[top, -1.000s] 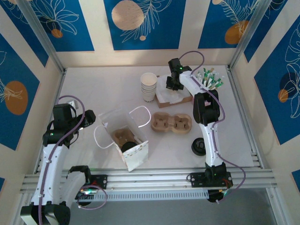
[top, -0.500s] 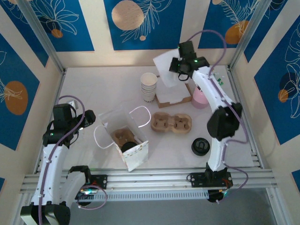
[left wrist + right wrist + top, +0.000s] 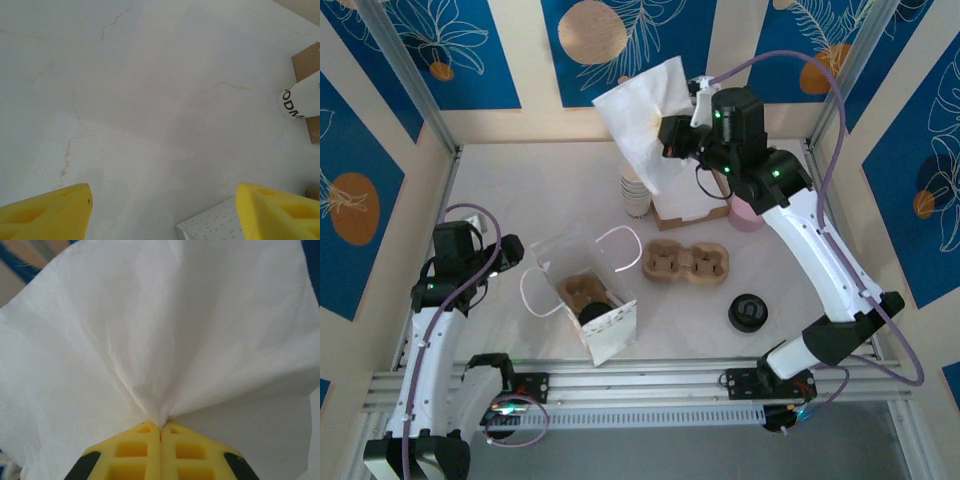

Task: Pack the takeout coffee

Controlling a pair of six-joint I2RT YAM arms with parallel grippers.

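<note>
My right gripper [image 3: 672, 137] [image 3: 160, 427] is shut on a white paper napkin [image 3: 642, 122] [image 3: 165, 330], which hangs unfolded in the air above the stack of paper cups [image 3: 636, 198]. The white paper bag [image 3: 605, 330] lies open at centre left, with a brown cup carrier [image 3: 584, 290] and a black lid [image 3: 592, 314] inside. A second brown carrier [image 3: 685, 262] rests on the table beside it. My left gripper [image 3: 506, 254] [image 3: 162, 215] waits open just left of the bag, nothing between its yellow fingers [image 3: 50, 210]. The bag's corner [image 3: 210, 231] lies near them.
The cardboard napkin box [image 3: 695, 210] sits under the right arm, with a pink cup [image 3: 748, 213] beside it. Another black lid [image 3: 748, 312] lies at the front right. A white cup [image 3: 300, 100] and brown cardboard [image 3: 307, 60] edge the left wrist view. Walls enclose the table.
The right arm has risen from the napkin box and swung left with the napkin, which has spread open in the air. The left arm has not moved.
</note>
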